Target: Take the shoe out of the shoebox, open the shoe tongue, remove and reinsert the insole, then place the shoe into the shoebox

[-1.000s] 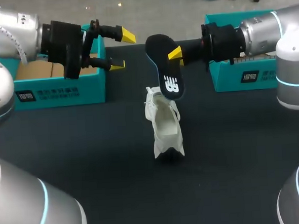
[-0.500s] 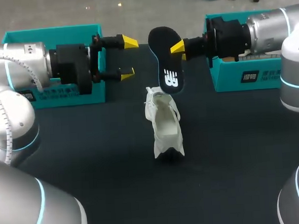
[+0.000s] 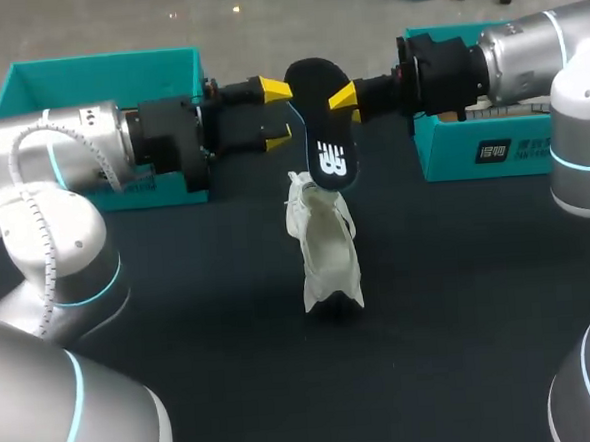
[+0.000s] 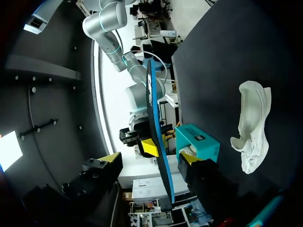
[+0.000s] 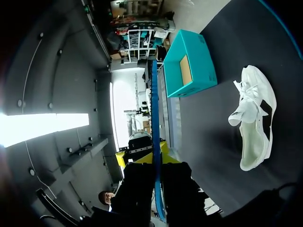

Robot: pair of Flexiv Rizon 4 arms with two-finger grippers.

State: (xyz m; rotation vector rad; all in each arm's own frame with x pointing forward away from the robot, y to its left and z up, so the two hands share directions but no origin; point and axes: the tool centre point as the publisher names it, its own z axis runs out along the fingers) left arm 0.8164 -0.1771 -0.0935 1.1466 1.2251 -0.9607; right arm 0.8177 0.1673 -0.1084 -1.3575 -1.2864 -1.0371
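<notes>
Shoe [image 3: 328,244] one, insole [image 3: 327,119] one, shoeboxes [image 3: 85,63] two

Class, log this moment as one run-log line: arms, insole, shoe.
right gripper: jaws shut on insole, over shoe | left gripper: jaws open by insole | shoe: on table

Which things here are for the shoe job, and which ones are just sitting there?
For the job:
white shoe, lying on the table
dark insole, held up by the right gripper
left gripper, open, close to the insole
teal box at the left, open

Just sitting there:
second teal box at the right, untouched; maybe the lid, I cannot tell
</notes>
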